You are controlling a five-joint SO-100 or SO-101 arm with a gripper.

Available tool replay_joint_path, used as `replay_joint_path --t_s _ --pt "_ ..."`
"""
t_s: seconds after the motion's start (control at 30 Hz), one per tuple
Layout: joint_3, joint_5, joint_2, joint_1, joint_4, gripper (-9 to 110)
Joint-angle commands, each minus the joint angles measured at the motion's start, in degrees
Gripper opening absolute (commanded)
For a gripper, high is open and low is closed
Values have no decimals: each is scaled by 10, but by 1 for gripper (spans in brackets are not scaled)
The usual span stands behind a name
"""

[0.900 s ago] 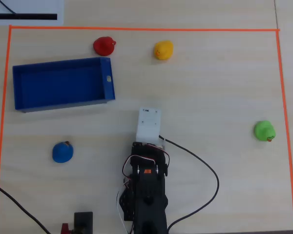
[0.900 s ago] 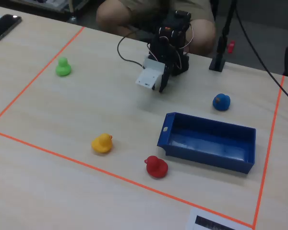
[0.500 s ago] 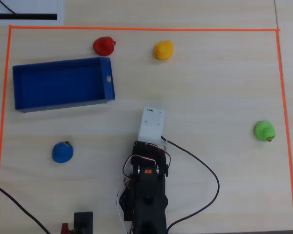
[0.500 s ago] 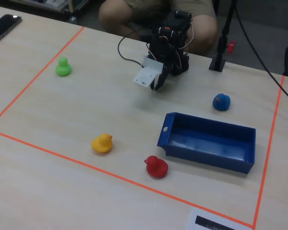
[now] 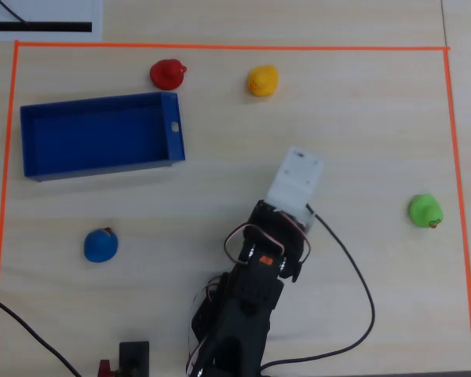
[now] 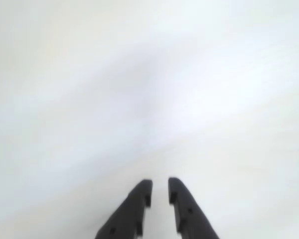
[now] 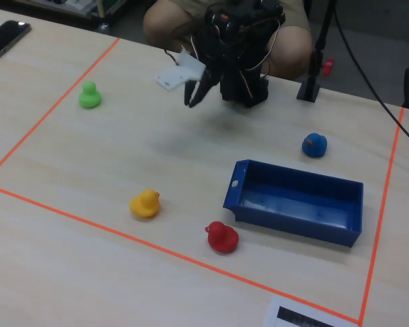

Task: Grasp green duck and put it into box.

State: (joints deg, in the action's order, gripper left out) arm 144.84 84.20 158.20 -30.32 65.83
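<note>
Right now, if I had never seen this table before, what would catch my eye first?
Probably the black robot arm rising from the table's near edge in the overhead view, its empty end effector lifted above the wood. Next, the big blue box at upper left, empty. Then the little colored ducks scattered inside the orange tape outline: the green duck alone at far right, the yellow duck and red duck near the top, the blue duck below the box.

Black arm [image 5: 243, 314] with looping black cables, a white wrist block [image 5: 295, 182], and dark tapered end effector [image 6: 160, 191] fingers.
</note>
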Motion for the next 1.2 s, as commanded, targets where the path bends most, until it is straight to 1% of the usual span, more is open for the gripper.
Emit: replay_joint_path --t_s 0.0,0.13,0.2,0.37,0.47,0.63,0.8,0.97,1.17 --pt "-296 13 -199 -120 -29 0" --pt "-341 33 -274 -208 -111 2" --pt "-353 47 -316 -244 -135 6" --pt "-358 83 -406 -330 -226 25" --pt "-360 91 -458 -374 -283 32" --pt "-360 93 -538 -420 -381 40" --pt "-372 85 -626 -429 -488 41" --pt "-419 64 -697 -420 -499 41" --pt "-451 61 -766 -403 -542 42"
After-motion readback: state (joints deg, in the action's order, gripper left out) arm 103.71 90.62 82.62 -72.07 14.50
